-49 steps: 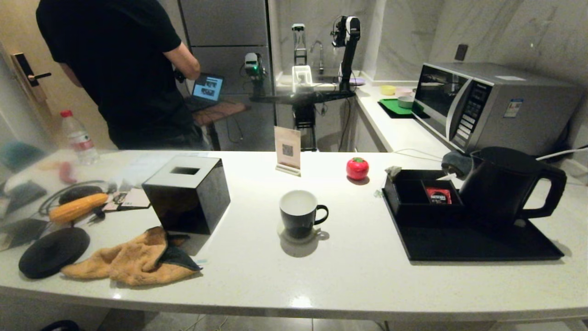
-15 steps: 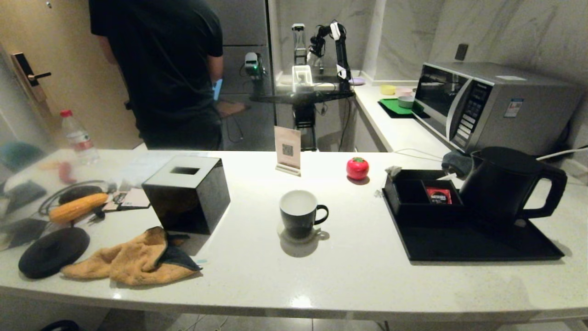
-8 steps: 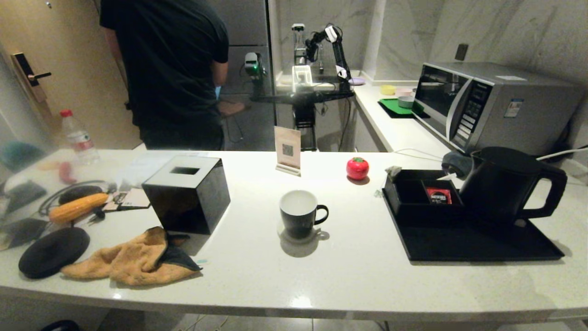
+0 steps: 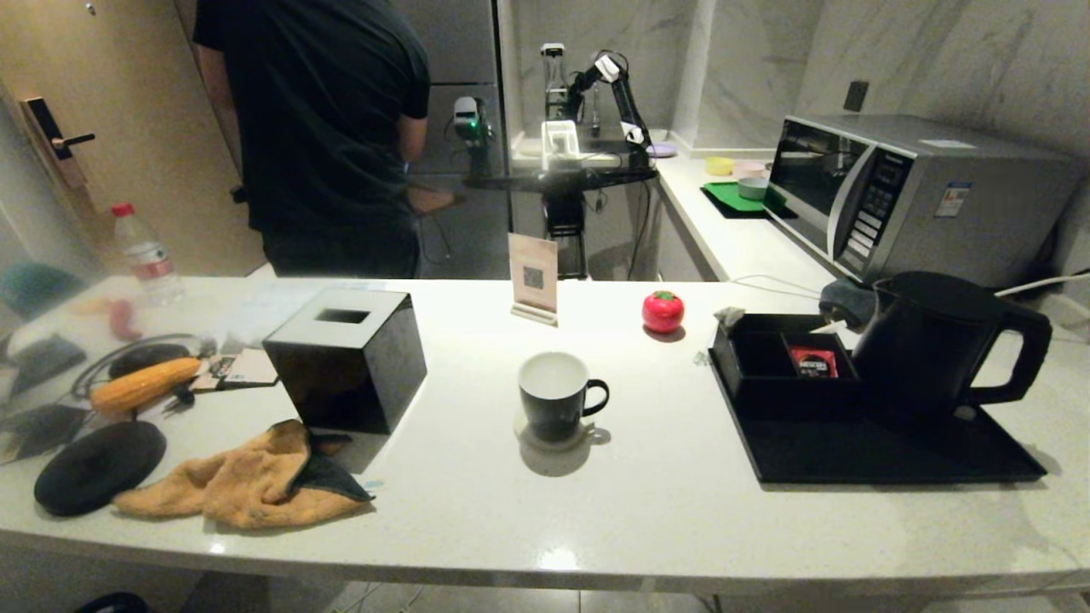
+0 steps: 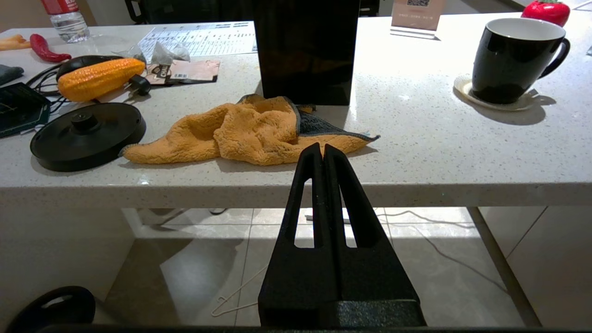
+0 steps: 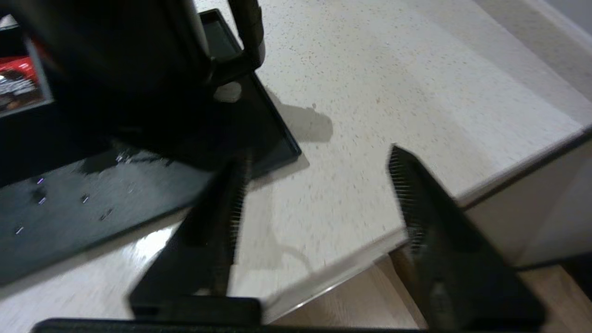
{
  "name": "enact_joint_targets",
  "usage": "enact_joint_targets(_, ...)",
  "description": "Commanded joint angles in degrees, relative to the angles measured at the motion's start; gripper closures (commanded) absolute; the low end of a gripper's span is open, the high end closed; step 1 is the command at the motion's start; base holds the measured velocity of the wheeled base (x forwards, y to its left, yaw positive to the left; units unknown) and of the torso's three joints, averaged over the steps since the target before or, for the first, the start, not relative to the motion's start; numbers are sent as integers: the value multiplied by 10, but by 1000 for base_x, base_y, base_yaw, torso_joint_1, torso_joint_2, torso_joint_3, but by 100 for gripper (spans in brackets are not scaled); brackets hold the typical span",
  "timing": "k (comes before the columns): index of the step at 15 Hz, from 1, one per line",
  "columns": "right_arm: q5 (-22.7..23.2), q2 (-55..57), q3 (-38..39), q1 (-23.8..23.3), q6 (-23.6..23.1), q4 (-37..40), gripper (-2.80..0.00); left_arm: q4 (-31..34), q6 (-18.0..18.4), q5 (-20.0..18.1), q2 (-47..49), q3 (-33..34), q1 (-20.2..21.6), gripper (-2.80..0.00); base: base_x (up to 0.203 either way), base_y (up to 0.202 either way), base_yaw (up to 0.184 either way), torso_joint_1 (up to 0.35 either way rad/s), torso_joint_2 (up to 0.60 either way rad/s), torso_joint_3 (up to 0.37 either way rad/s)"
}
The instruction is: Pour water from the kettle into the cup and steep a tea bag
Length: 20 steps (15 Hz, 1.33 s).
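The black kettle stands on a black tray at the right of the counter, its handle turned to the right. The black cup, white inside, rests on a coaster mid-counter; no water shows. A pale tea bag lies at the far left corner of the tray's black box. Neither gripper appears in the head view. My left gripper is shut and empty, in front of the counter's front edge, facing the orange cloth. My right gripper is open over the counter's front right edge, near the kettle and the tray's corner.
A red sachet lies in the tray's box. A black tissue box, orange cloth, kettle base and toy corn fill the left. A red tomato, a card stand and a microwave stand behind. A person stands beyond the counter.
The person behind the counter has stepped to the right and the far robot arm has shifted. Kettle, cup and tray have not moved.
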Motion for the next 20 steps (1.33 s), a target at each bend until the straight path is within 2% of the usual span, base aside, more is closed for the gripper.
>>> enact_joint_targets(1,0,73,1,-1,1,-54,-280,0,0,0,0,0,0,0,0,0,0,0,0,0)
enact_joint_targets(5,4,157,1,0,14,-149,-280,0,0,0,0,0,0,0,0,0,0,0,0,0)
enact_joint_targets(6,18,176,1,0,16,-180,-280,0,0,0,0,0,0,0,0,0,0,0,0,0)
enact_joint_targets(8,76,207,9,0,17,-236,-280,0,0,0,0,0,0,0,0,0,0,0,0,0)
enact_joint_targets(10,104,235,12,0,17,-269,-280,0,0,0,0,0,0,0,0,0,0,0,0,0)
enact_joint_targets(14,107,296,-11,3,14,-308,-280,0,0,0,0,0,0,0,0,0,0,0,0,0)
enact_joint_targets(20,104,370,-104,2,7,-338,-280,0,0,0,0,0,0,0,0,0,0,0,0,0)
